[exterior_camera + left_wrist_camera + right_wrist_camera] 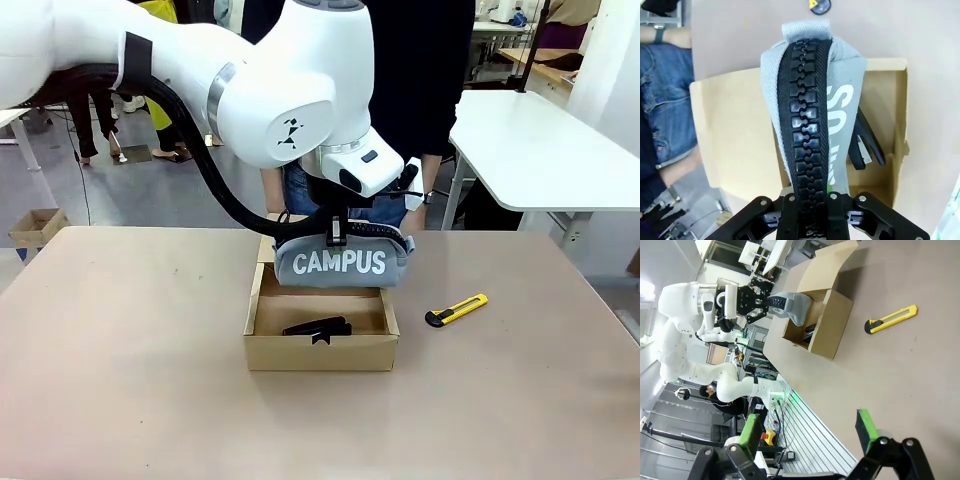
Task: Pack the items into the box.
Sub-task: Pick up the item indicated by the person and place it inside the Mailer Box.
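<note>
Cardboard box (320,352) — flap lid open — sits mid-table, nearer the far edge. We see the CAMPUS pouch (340,263) hanging over its back half, the left gripper (337,238) clamped on the zipper. Our right gripper (809,431) hovers with fingers spread, holding nothing. Just right of the box lies the utility knife (456,310); inside, by the front wall, lies the black object (318,327).

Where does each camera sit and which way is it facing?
Front: fixed on the robot's side, facing the person across the table; left gripper holds the pouch over the box.
Left wrist: looks down its gripper, shut on the pouch's zipper, into the box.
Right wrist: off aside, rolled, looking past the open right gripper toward the box.
Shared: front and right wrist both show the utility knife.
</note>
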Robot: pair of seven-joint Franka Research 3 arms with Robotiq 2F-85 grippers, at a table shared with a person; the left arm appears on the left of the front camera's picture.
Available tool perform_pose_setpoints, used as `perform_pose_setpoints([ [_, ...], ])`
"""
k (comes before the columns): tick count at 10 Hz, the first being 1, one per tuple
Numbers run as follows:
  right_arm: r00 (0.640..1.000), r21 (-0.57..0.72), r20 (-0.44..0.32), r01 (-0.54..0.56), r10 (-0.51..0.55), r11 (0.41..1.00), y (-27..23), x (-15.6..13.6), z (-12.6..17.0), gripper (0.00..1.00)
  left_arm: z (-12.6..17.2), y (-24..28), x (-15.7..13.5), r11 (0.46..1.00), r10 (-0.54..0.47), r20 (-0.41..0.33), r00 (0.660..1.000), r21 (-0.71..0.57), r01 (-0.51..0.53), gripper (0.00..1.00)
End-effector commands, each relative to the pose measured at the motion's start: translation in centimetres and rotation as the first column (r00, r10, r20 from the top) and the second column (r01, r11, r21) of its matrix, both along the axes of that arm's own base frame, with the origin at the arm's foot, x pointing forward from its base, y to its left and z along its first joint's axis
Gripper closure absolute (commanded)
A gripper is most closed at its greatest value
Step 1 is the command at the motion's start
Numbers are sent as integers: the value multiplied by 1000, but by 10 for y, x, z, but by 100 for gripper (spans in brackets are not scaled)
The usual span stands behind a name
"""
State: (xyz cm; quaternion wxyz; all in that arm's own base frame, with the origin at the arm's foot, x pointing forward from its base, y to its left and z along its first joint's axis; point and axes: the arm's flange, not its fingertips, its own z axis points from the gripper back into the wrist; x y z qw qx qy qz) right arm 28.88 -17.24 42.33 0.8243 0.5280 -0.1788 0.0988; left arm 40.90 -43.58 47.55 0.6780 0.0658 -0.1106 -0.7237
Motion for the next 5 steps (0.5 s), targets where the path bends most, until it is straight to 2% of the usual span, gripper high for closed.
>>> perform_pose_setpoints([
  [1,1000,-3,26,-10,10,1000,-1,-1,-1,0,-13,15,7,998,-43,-48,998,33,45,92],
  [5,1000,-3,26,-10,10,1000,-1,-1,-1,0,-45,25,5,998,-62,-75,995,8,63,92],
])
